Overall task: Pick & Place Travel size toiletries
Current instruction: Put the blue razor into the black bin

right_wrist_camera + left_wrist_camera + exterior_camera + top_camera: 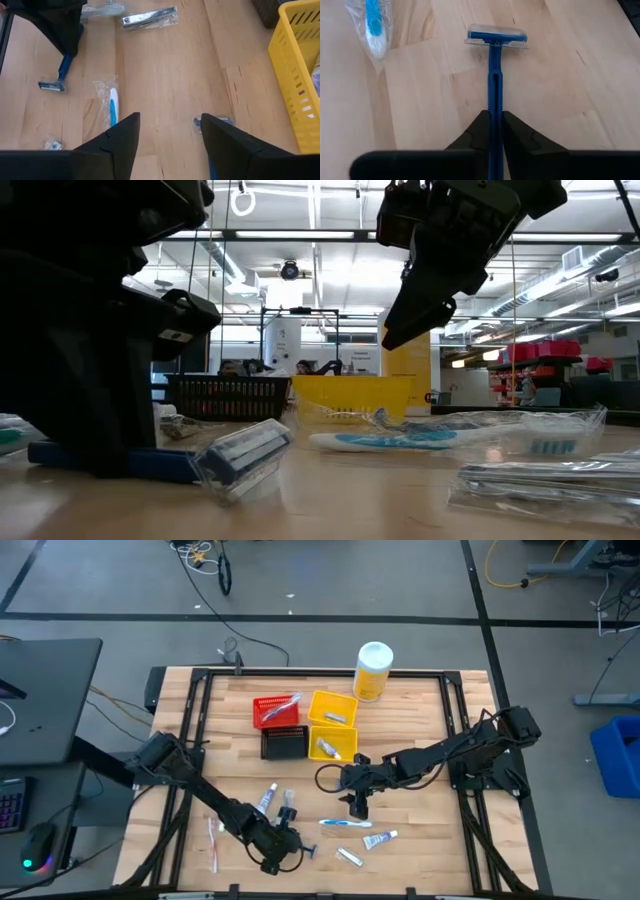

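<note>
Left claw clamped on slim blue plastic razor (clear head cap), pale wood table; right claw apart.

Toiletries lie at the table's near edge, bins farther back.

The left gripper pinches the blue plastic razor near the front edge; the wrapped blue-and-white toothbrush lies to its right, below the right gripper. The yellow plastic bin stands behind them.
</note>
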Motion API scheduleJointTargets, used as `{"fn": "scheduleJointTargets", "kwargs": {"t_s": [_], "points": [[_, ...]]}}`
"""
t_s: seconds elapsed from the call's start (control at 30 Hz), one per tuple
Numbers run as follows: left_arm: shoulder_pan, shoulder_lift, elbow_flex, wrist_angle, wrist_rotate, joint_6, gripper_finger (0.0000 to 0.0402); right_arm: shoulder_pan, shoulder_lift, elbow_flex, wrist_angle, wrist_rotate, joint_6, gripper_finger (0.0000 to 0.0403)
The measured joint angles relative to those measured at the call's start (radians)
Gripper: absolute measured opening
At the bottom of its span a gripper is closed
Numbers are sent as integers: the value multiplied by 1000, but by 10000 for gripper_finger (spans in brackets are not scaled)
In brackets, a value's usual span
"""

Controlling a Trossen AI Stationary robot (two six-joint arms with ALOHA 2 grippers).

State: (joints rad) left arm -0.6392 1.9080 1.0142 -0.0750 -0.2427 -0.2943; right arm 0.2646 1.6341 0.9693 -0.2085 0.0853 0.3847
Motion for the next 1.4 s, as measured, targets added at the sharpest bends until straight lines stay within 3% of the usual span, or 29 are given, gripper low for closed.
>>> {"fn": "scheduleJointTargets", "kwargs": {"t_s": [0.2,0.4,0.73,0.9,1.1,1.27,1.4], "points": [[6,-68,36,-101,-47,4,42,0,0,0,1,0,0,215],[56,-189,79,-380,-162,-16,35,0,0,0,11,0,0,219],[351,-339,84,-714,-240,-29,36,0,0,0,17,-1,0,212],[538,-336,83,-743,-217,86,40,0,0,0,25,-2,0,204],[689,-335,81,-718,-134,204,38,-4,0,0,36,1,-48,204],[731,-335,18,-612,-27,282,38,-7,0,0,42,102,-53,208],[732,-335,-32,-557,-26,301,36,-12,0,0,48,116,-74,203]]}}
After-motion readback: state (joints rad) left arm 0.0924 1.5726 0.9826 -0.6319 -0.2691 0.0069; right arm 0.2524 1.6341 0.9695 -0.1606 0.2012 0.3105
